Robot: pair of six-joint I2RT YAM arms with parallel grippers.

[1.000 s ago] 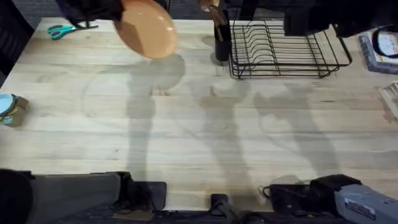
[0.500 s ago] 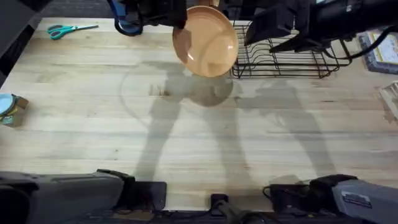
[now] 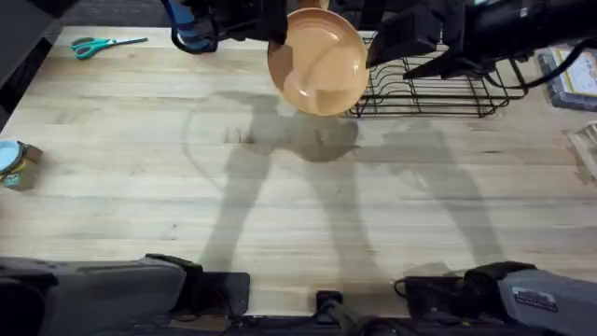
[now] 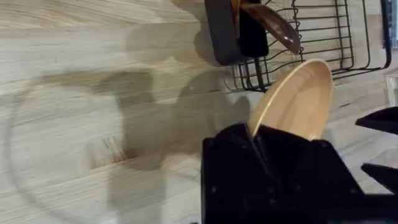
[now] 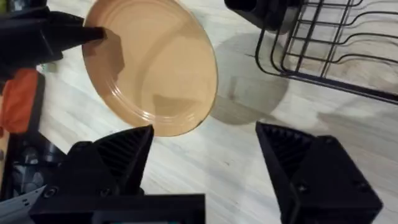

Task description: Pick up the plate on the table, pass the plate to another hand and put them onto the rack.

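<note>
left claw (image 3: 272,28) has edged plate (image 3: 319,63) nearer right claw (image 3: 399,45).

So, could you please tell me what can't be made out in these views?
- Overhead: the rack is partly covered by the right arm; the plate hides what stands behind it.
- Left wrist: the left gripper covers the plate's near edge.
- Right wrist: the rack and the dark holder are cut off by the frame edge.
- Overhead: the box at the right edge is cut off.
</note>
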